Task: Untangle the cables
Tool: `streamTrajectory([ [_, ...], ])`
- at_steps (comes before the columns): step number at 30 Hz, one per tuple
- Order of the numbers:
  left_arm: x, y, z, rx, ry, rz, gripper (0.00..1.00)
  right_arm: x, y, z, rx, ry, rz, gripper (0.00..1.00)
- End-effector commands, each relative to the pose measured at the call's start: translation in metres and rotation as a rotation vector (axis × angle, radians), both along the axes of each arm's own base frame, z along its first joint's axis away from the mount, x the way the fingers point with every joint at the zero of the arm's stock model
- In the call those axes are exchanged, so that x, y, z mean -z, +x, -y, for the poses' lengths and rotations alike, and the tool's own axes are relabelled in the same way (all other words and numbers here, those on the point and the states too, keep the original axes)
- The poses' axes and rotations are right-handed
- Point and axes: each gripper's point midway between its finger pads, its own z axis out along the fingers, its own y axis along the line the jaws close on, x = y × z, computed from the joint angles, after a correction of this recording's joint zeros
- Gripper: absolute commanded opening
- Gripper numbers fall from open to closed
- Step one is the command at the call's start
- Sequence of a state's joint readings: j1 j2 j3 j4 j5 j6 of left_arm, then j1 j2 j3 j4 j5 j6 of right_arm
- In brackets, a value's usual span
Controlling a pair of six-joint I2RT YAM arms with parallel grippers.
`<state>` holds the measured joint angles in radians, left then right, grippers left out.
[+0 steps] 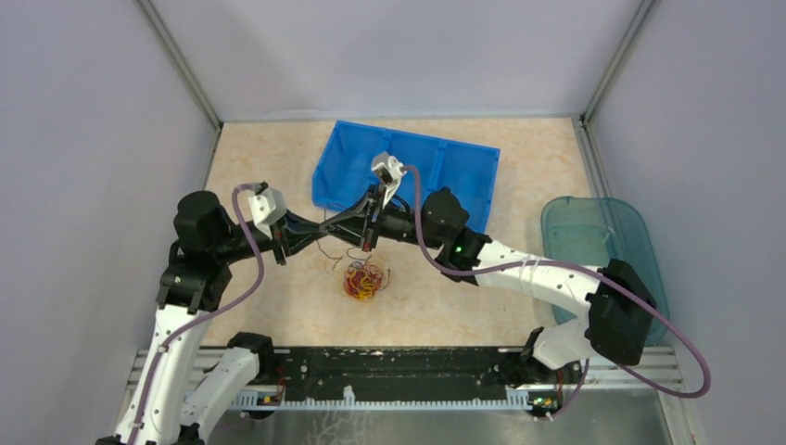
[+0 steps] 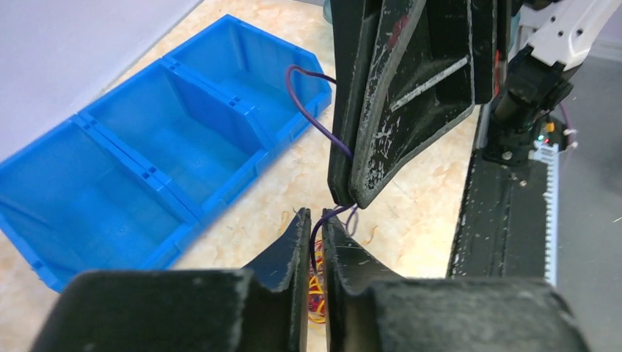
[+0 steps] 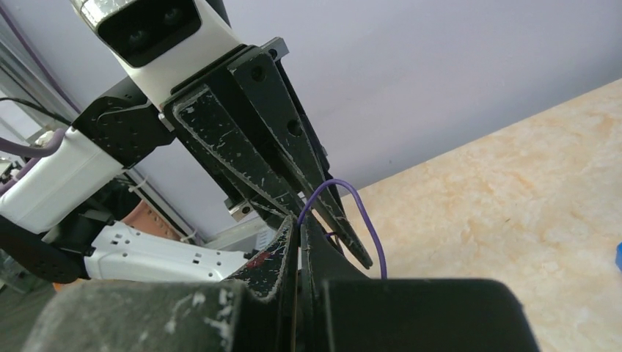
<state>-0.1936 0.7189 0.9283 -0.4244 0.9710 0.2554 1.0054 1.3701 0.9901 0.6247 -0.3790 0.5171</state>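
Lilac-grey walls close in a beige marbled tabletop (image 1: 278,158).

Blue bin (image 1: 454,171): three compartments in a row. It lies flat on the tabletop just beyond both tools, on the side away from the arm bases.

Teal see-through tub (image 1: 593,232): well off to the right tool's right, near the wall.

Left tool (image 2: 314,220): fingers drawn almost together with only a narrow slit between them. A purple cable (image 3: 341,181) runs through the slit, and this tool is still closing on it.

Right tool (image 3: 299,224): fingers pressed together on the same purple cable, which arches out from the tips in a small loop. In the left wrist view this tool points down, its tip just above the left tool's tips. Cannot tell whether the two tools touch.

Tangle of red and orange-yellow cables (image 1: 363,280): rests on the tabletop below both tools, slightly toward the arm bases from their tips. Cannot tell whether the purple cable's lower end reaches the tangle.
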Motion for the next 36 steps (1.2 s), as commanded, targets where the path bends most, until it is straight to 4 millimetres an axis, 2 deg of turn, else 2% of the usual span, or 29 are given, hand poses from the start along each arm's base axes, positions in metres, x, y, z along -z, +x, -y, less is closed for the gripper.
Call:
streamTrajectory([
  [1, -0.009, 0.005, 0.000, -0.008, -0.020, 0.054, 0.05, -0.051, -0.016, 0.002, -0.082, 0.119, 0.062, 0.00],
  [2, -0.010, 0.007, 0.000, -0.018, -0.023, 0.059, 0.01, -0.052, -0.018, 0.003, -0.095, 0.117, 0.060, 0.00],
  [5, -0.017, 0.012, -0.002, -0.042, -0.036, 0.091, 0.00, -0.052, -0.026, 0.004, -0.134, 0.109, 0.050, 0.10],
  [9, -0.035, 0.014, -0.002, -0.059, -0.059, 0.145, 0.00, -0.050, -0.047, 0.016, -0.218, 0.076, 0.062, 0.45],
  [10, -0.040, 0.012, -0.002, -0.048, -0.063, 0.157, 0.00, -0.050, -0.054, 0.021, -0.248, 0.070, 0.072, 0.50],
  [12, -0.051, 0.006, 0.000, -0.021, -0.070, 0.183, 0.00, -0.051, -0.062, 0.035, -0.277, 0.065, 0.092, 0.56],
  [20, -0.076, -0.008, 0.002, 0.023, -0.090, 0.236, 0.00, -0.066, -0.057, 0.090, -0.193, 0.046, 0.161, 0.61],
  [25, -0.086, -0.020, 0.004, 0.068, -0.093, 0.273, 0.00, -0.066, -0.029, 0.115, -0.084, 0.037, 0.146, 0.61],
  [28, -0.090, -0.026, 0.006, 0.093, -0.100, 0.274, 0.00, -0.050, 0.004, 0.111, 0.047, -0.033, 0.120, 0.62],
  [30, -0.093, -0.029, 0.007, 0.106, -0.109, 0.272, 0.00, -0.034, 0.018, 0.099, 0.045, -0.074, 0.104, 0.62],
  [33, -0.098, -0.034, 0.008, 0.128, -0.122, 0.266, 0.00, -0.010, 0.030, 0.079, -0.010, -0.110, 0.067, 0.60],
  [36, -0.101, -0.037, 0.009, 0.140, -0.134, 0.252, 0.00, -0.003, 0.029, 0.065, -0.051, -0.086, 0.082, 0.60],
])
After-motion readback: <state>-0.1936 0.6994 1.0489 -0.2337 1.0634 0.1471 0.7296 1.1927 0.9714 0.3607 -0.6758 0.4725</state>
